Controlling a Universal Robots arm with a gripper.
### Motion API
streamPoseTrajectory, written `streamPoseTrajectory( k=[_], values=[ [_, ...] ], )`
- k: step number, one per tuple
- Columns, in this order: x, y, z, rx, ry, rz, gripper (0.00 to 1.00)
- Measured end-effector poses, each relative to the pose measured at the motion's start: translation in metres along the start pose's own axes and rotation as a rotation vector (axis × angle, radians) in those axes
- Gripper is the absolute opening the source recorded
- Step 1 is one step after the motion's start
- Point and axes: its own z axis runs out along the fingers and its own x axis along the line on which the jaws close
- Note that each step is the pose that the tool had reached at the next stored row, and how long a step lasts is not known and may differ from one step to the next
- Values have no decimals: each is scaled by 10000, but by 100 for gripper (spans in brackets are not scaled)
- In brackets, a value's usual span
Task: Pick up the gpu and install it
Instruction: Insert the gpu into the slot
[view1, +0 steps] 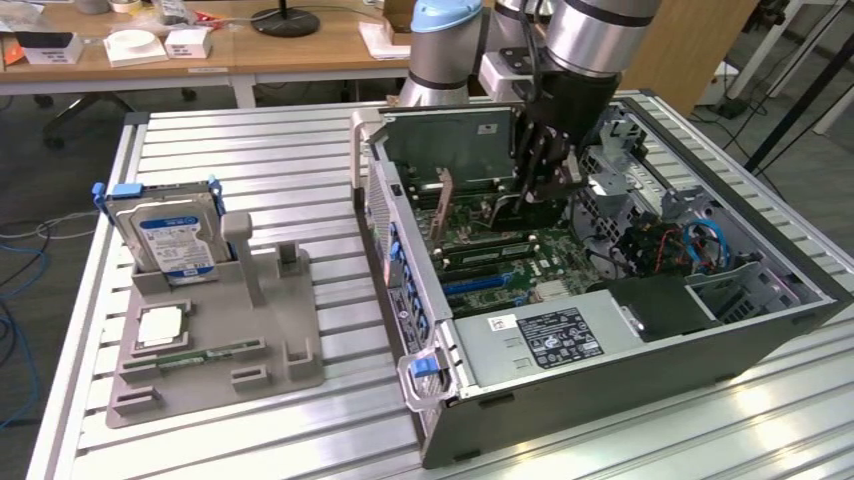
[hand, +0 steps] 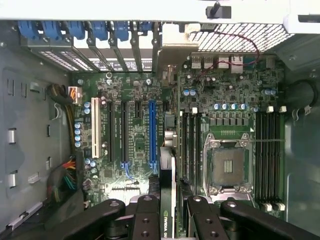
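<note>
The arm reaches down from the top of the exterior frame into the open computer case (view1: 747, 300), which lies on its side on the slatted metal desk (view1: 267, 160) at the centre and right of the frame. The claw (view1: 534, 205) sits low inside the case, just above the green motherboard (view1: 494, 255).

In the wrist view the claw (hand: 168, 210) appears at the bottom centre of the frame, its black fingers (hand: 145, 220) partly closed on the gpu (hand: 167, 200), pinching the thin card from both sides. The card stands on edge between the fingers, seen edge-on, and runs up the frame toward the silver bracket area near the case's rear wall. It lies just to the right of the long blue expansion slot (hand: 152, 132) in that picture, between the slot and the memory slots (hand: 192, 145) beside the empty processor socket (hand: 229, 167). Whether its lower edge touches the board cannot be told.

On the left of the exterior frame, a grey holder tray (view1: 214, 340) rests on the desk. A silver hard drive (view1: 167, 235) with a blue label stands upright in its upper-left corner, and a narrow green memory stick (view1: 200, 355) lies flat in a groove nearer the frame's bottom. The power supply (view1: 547, 335) fills the lower part of the case.
</note>
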Motion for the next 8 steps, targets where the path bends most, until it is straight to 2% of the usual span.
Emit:
streamPoseTrajectory(
  k=[4,8],
  values=[
    [31,-1,8,1,-4,-2,26],
    [46,-3,77,3,-1,-3,26]
  ],
)
